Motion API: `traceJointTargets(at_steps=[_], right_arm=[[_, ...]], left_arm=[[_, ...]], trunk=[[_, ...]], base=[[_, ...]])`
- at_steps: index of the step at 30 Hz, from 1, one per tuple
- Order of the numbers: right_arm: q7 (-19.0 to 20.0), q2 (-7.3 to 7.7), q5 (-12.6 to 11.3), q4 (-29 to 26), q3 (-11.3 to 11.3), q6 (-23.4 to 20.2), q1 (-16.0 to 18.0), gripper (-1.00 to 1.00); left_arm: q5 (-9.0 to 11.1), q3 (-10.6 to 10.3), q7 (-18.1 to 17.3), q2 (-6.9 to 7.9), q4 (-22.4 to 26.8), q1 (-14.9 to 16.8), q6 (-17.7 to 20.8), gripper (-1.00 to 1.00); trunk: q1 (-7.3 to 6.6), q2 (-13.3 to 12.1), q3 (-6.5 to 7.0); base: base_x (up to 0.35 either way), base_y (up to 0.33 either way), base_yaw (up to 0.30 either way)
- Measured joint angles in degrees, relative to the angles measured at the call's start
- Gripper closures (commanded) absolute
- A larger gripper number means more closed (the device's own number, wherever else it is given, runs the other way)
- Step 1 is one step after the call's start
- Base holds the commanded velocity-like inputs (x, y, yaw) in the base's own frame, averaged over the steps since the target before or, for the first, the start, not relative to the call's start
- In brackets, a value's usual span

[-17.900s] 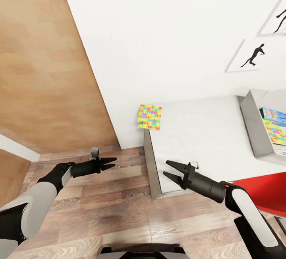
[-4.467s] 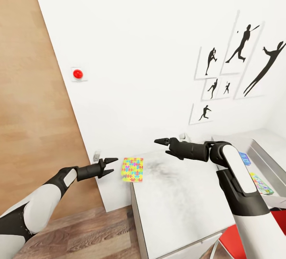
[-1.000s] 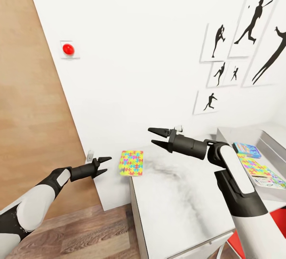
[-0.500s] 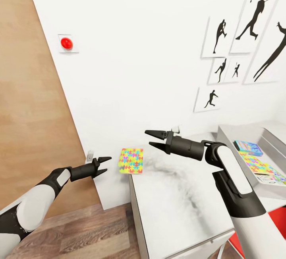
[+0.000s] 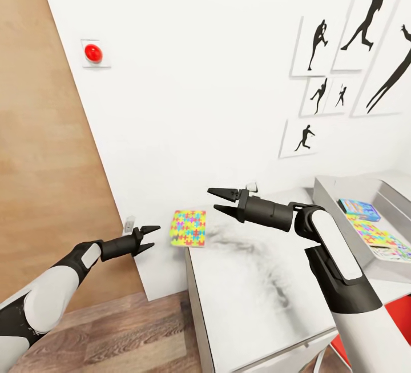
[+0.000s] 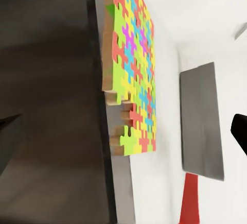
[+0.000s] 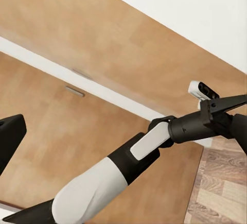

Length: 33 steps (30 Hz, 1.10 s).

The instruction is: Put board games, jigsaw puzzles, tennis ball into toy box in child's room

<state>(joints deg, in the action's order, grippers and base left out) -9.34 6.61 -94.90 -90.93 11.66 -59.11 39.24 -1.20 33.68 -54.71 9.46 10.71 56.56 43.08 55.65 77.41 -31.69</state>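
Note:
A bright multicoloured jigsaw puzzle [image 5: 188,228] lies on the far left corner of the white table [image 5: 257,293], overhanging its edge. In the left wrist view the puzzle [image 6: 135,64] is close and seen edge-on. My left gripper [image 5: 152,237] is open, just left of the puzzle at about its height and off the table. My right gripper [image 5: 219,201] is open too, hovering above the table to the puzzle's right. The grey toy box [image 5: 334,204] stands at the table's right end, holding a blue board game [image 5: 358,209] and a colourful puzzle [image 5: 381,241].
A white wall with black sports silhouettes [image 5: 348,47] and a red button [image 5: 93,52] rises behind the table. A wooden panel [image 5: 40,161] covers the left. A red chair [image 5: 342,353] stands at the table's near right. The floor [image 5: 125,339] is wood.
The view has shifted a little, so the wall button sits higher in the picture. My right gripper has edged slightly left toward the puzzle. Both grippers stay open.

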Motion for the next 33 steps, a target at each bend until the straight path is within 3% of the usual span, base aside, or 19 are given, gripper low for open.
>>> traceJointTargets(at_steps=[12, 24, 33], right_arm=[[0.11, -0.05, 0.07, 0.0, -0.01, 0.05, 0.0, -1.0], [0.17, -0.05, -0.01, 0.0, 0.06, -0.1, 0.0, -1.0], [0.17, -0.04, -0.03, -0.02, 0.04, -0.1, -0.01, -1.0]], left_arm=[[-0.08, -0.02, 0.0, -0.17, -0.02, 0.0, 0.0, -1.0], [-0.11, -0.01, 0.0, -0.23, 0.0, 0.0, 0.01, -1.0], [-0.14, 0.0, 0.03, -0.8, -0.01, 0.01, -0.06, -1.0]], trunk=[[2.64, 4.81, -2.16], [2.64, 4.83, -2.15], [2.64, 4.83, -1.7]], base=[[0.0, 0.0, 0.0], [0.042, -0.006, -0.007], [0.074, -0.069, -0.185]])
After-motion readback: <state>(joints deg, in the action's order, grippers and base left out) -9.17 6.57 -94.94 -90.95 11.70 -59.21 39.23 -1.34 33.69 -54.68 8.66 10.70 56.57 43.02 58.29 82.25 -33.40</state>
